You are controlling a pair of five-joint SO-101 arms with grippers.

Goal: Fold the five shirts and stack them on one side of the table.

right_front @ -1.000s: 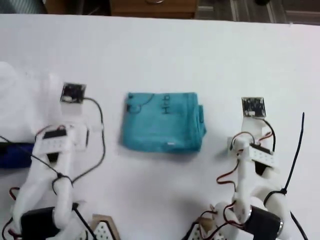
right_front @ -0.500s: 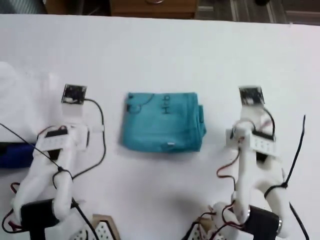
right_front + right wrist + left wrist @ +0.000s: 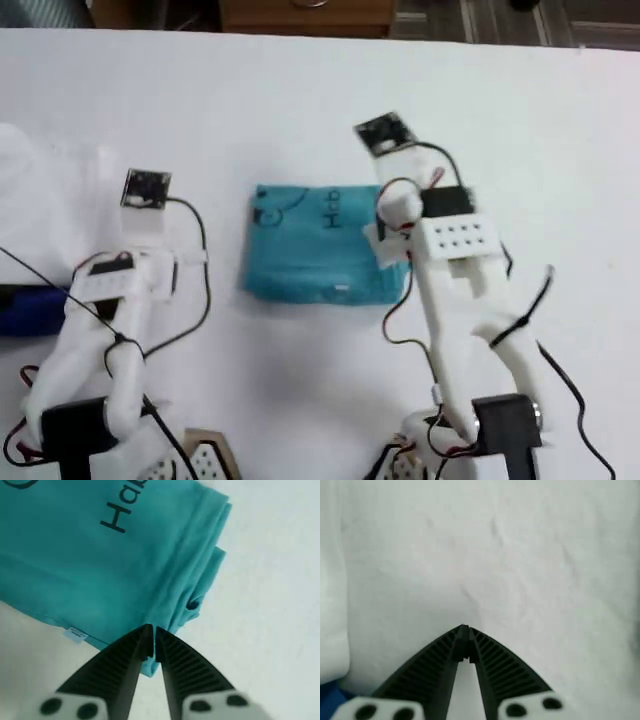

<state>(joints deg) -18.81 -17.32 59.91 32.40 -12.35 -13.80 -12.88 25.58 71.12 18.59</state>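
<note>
Starting nearest us, we see the right gripper (image 3: 150, 632) with its two black ribbed fingers (image 3: 120, 665) pressed together. Their tips meet over the edge of the teal folded cotton shirt (image 3: 90, 555); we cannot tell whether they pinch any cloth. The shirt, a rectangle with dark lettering, spreads ahead of those fingertips on the white table (image 3: 270, 580), its layered side edge just beside them. The left gripper (image 3: 464, 632), well apart from the shirt, also has its black fingers (image 3: 495, 665) closed on each other. Rumpled white fabric (image 3: 495, 555) stretches beyond its tips, and a blue patch (image 3: 327, 702) sits back beside the fingers' base.
</note>
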